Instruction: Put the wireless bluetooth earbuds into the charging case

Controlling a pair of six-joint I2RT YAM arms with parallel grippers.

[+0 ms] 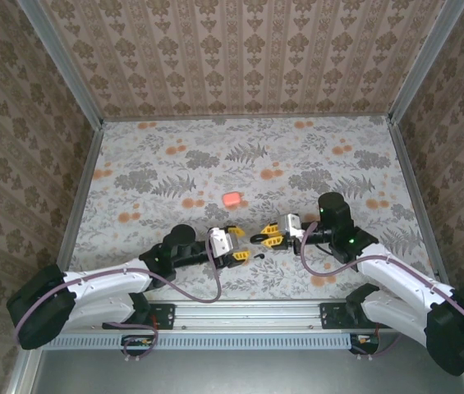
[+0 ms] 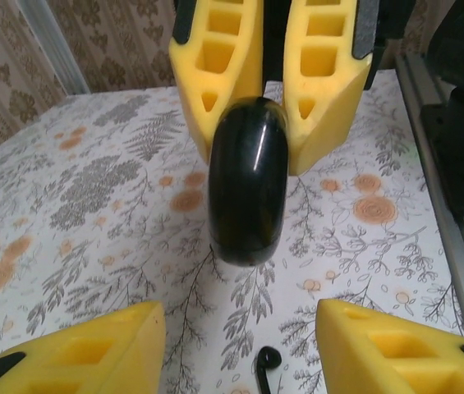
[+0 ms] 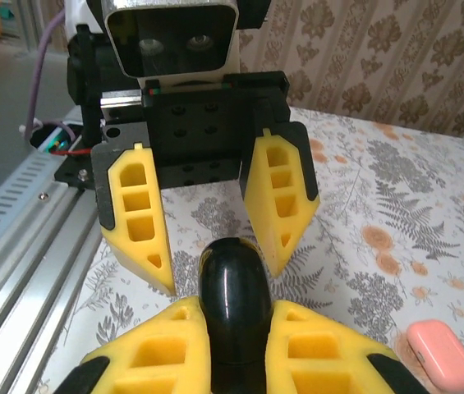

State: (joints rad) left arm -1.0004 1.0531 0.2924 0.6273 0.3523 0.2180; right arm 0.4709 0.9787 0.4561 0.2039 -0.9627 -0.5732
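A glossy black charging case [image 3: 233, 304] hangs closed above the table, with my right gripper [image 3: 236, 349] shut on its rear half. In the left wrist view the black case [image 2: 248, 189] juts out from between the right gripper's yellow fingers [image 2: 215, 74]. My left gripper [image 2: 240, 353] faces it with its jaws open and clear of the case on both sides. A small black earbud [image 2: 266, 361] lies on the table between the left fingertips. From above, the two grippers meet nose to nose near the front middle, the left gripper [image 1: 242, 255] just below the right gripper [image 1: 261, 239].
A salmon-pink case [image 1: 232, 199] lies on the floral tablecloth behind the grippers, also at the right wrist view's lower right corner as the pink case [image 3: 443, 355]. An aluminium rail [image 1: 240, 316] runs along the near edge. Wallpapered walls close in the table.
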